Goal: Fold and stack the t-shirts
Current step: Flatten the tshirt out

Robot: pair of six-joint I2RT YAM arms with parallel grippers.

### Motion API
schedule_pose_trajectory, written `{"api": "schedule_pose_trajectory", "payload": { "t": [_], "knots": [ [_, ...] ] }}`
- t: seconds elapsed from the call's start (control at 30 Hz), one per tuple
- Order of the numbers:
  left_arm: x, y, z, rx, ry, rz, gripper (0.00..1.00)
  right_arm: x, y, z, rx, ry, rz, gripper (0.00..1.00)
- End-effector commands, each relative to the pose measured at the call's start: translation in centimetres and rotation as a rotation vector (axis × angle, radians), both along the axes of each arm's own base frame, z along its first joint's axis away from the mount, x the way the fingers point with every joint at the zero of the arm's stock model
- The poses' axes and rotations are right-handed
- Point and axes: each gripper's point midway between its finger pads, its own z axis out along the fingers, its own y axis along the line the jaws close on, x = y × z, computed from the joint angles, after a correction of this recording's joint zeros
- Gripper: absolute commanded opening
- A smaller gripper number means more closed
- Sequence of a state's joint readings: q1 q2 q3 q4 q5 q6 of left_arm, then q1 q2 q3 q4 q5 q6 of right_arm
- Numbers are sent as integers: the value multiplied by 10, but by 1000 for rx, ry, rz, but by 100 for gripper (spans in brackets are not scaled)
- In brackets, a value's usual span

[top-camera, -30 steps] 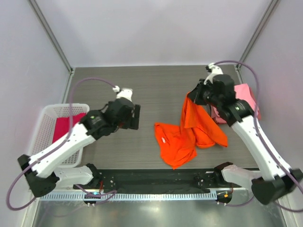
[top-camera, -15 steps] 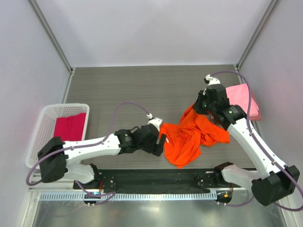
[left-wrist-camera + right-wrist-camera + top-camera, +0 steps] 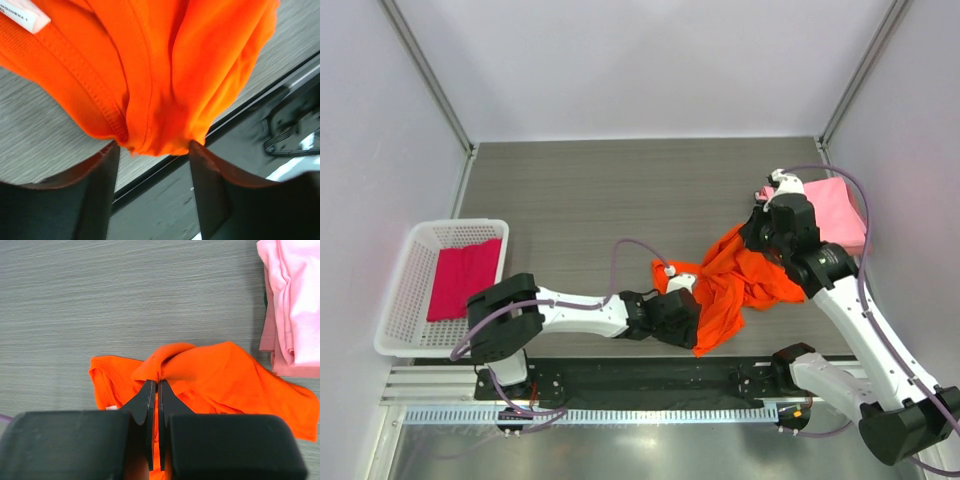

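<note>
The left fingers [image 3: 97, 185] close on a bunched fold of the orange t-shirt [image 3: 150, 75], the gathered hem lying between their dark inner faces at the near edge of the table [image 3: 600, 200]. A white label [image 3: 25, 12] shows on the cloth just beyond them. The right fingers [image 3: 148, 405] are clenched together, pinching a raised peak of the same shirt at its far side, so the cloth rises into a small tent at their tips. Seen from the top view, the orange t-shirt [image 3: 735, 280] lies crumpled between the two arms, right of centre and toward the near side of the table, with the left arm stretched low across the table to reach its near left corner. Folded pink t-shirts [image 3: 835, 210] sit in a stack just beyond it at the right edge of the table, close to the right arm's wrist. Well apart at the left, a crimson t-shirt [image 3: 465, 278] lies flat inside a white lattice basket [image 3: 400, 330].
</note>
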State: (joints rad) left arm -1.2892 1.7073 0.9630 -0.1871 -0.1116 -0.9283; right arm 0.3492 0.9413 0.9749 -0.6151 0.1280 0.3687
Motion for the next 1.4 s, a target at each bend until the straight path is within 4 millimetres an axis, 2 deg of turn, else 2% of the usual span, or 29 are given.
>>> {"api": "schedule_pose_trajectory", "payload": {
  "t": [0.0,0.13,0.23,0.37,0.47,0.53,0.57,0.6,0.67,0.7,0.73,0.77,0.8,0.83,0.87,0.9,0.93,0.97,1.0,1.03,1.07,1.1,1.13,1.2,1.23,1.3,1.33,1.37],
  "knots": [
    [12,-19,11,-73,-5,86,55,1,-5,15,10,-65,-19,4],
    [22,-5,8,-60,-20,149,42,-1,-4,15,13,-70,-12,4],
    [29,7,8,-66,-33,190,28,-2,-4,13,16,-68,-13,4],
    [44,11,16,-118,-54,217,0,-3,-1,13,26,-71,2,4],
    [53,16,29,-141,-74,225,0,-3,-1,12,28,-70,1,4],
    [68,26,42,-163,-88,250,0,-2,-3,11,25,-69,-14,2],
    [69,31,58,-201,-85,242,0,-2,-4,10,23,-66,-19,1],
    [91,45,67,-213,-96,285,0,-1,-6,10,17,-65,-28,1],
    [107,67,85,-242,-91,312,0,3,-7,8,11,-57,-43,1],
    [117,80,114,-298,-126,337,0,4,-7,7,7,-55,-48,1],
    [145,107,131,-310,-169,408,0,7,-9,10,1,-60,-58,1],
    [149,126,139,-291,-170,432,0,11,-11,8,-13,-52,-69,1],
    [159,139,183,-349,-246,456,0,14,-13,10,-18,-56,-85,1],
    [178,169,198,-329,-300,520,0,18,-16,17,-25,-69,-103,1],
    [178,189,203,-280,-300,549,0,20,-18,19,-26,-73,-113,1],
    [187,204,239,-308,-363,588,0,24,-19,21,-26,-72,-123,1],
    [189,219,256,-306,-406,604,0,27,-20,30,-17,-88,-129,1],
    [195,243,266,-287,-423,663,0,29,-20,34,-10,-94,-131,1],
    [195,251,279,-298,-442,676,0,32,-22,40,-4,-103,-137,1],
    [196,259,307,-329,-486,687,0,34,-22,56,13,-136,-139,1],
    [199,275,313,-312,-495,722,0,35,-21,63,20,-150,-138,1],
    [196,273,322,-335,-491,696,0,36,-22,72,24,-167,-135,1],
    [196,277,344,-354,-518,697,0,37,-21,94,40,-207,-127,1],
    [194,280,365,-371,-553,688,0,35,-14,115,59,-244,-82,1],
    [188,281,383,-387,-580,678,0,30,-10,138,79,-285,-52,1],
    [176,284,403,-400,-620,668,0,18,0,157,113,-315,20,1],
    [169,287,407,-393,-621,670,0,6,-1,172,124,-339,39,1],
    [154,294,426,-414,-674,680,0,-2,0,179,133,-351,56,1]
  ]
}}
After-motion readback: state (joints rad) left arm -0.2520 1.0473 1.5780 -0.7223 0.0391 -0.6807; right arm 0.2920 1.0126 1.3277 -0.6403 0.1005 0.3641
